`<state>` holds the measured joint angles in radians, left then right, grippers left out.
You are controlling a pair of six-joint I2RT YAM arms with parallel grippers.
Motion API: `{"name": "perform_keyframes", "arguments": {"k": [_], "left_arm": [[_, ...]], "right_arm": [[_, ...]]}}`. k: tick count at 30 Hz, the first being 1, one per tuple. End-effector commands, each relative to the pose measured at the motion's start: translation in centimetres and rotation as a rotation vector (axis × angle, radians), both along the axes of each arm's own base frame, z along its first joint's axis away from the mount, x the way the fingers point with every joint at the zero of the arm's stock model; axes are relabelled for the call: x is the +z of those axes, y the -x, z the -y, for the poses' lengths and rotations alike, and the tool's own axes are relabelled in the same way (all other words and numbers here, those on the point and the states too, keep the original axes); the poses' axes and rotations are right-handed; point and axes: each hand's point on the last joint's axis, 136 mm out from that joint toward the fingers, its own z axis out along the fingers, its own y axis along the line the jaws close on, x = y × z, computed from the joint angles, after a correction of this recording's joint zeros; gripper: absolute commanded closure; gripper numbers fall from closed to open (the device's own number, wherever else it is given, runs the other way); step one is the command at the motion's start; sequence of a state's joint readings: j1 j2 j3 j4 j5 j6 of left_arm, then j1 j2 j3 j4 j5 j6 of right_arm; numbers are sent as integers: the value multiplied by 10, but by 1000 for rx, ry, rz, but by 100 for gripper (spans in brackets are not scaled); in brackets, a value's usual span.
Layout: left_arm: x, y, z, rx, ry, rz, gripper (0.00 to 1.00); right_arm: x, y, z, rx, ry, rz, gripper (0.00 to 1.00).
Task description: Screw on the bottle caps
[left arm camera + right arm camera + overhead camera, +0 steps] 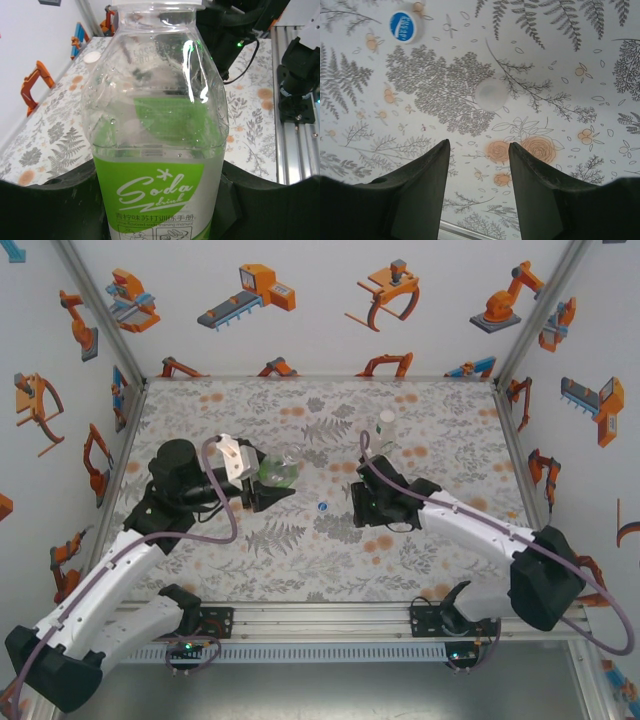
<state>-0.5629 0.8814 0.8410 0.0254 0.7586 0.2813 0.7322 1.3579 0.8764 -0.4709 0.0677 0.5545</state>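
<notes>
Showing two arms over a floral-print table point(300, 560), w/ the blue cap point(322, 506) taken as ref. point throughout.

(a) Top view. L gripper point(266, 490) lies left of the blue cap, jaws clamped on the green-label bottle point(279, 471). The bottle is held tilted, left of the cap and slightly beyond it. R gripper point(362, 505) sits just right of the blue cap, near it but not touching. A tall clear bottle point(385, 433) stands upright beyond the cap and to its right, well apart from it. Its top is too small to tell whether it is capped.

(b) L wrist view. The green-label bottle sits btw. the two dark fingers point(50, 205), gripped at label height. The label reads "Soda drink". The upper body is see-through, w/ small droplets on the wall.

(c) R wrist view. R fingers point(420, 190) stand apart w/ nothing btw. them, above bare table. The blue cap lies flat on the table, top face up. A white cap point(491, 94) lies flat to the lower right of the blue cap, btw. it and the fingertips and apart from both.
</notes>
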Motion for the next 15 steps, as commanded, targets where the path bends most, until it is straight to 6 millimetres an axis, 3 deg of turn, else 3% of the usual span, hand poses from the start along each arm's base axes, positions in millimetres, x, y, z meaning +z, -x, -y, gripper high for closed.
{"name": "perform_keyframes", "arguments": {"k": [1,6,15], "left_arm": [[-1,-1,-2,21,-8,25,96],[-1,-1,-2,23,-6,21,96],[-3,-7,-4,61,-1,20,96]], "right_arm": [[-11,-6,0,-33,14,-41,48],[-28,-14,0,-45,70,-59,48],[-27,-30,-2,-71,109,-33,53]]}}
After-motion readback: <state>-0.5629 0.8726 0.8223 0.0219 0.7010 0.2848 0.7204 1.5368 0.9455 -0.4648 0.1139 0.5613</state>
